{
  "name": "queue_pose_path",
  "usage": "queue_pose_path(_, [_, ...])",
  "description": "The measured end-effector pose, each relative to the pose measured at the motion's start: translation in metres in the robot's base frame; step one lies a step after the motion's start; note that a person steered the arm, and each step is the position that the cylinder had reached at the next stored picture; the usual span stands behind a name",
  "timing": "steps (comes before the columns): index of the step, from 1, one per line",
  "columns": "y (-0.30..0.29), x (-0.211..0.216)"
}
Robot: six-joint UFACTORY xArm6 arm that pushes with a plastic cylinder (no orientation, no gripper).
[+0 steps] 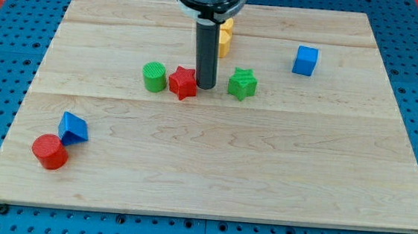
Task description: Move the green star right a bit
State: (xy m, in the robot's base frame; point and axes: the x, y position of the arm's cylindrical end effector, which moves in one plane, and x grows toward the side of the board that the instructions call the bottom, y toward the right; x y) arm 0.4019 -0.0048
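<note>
The green star point(242, 84) lies on the wooden board a little above the middle. My tip point(205, 86) stands just to the star's left, with a small gap between them. A red star point(183, 83) touches or nearly touches the tip on its left side. A green cylinder point(153, 77) sits next to the red star, further to the view's left.
A yellow block point(225, 36) is partly hidden behind the rod near the view's top. A blue cube point(305, 60) lies at the upper right. A blue triangular block point(73, 128) and a red cylinder point(49, 151) sit together at the lower left. The wooden board point(264, 174) is ringed by blue pegboard.
</note>
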Motion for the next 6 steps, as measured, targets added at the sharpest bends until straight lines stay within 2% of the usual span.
queue_pose_path(3, [0.041,-0.003])
queue_pose_path(6, [0.032,-0.013])
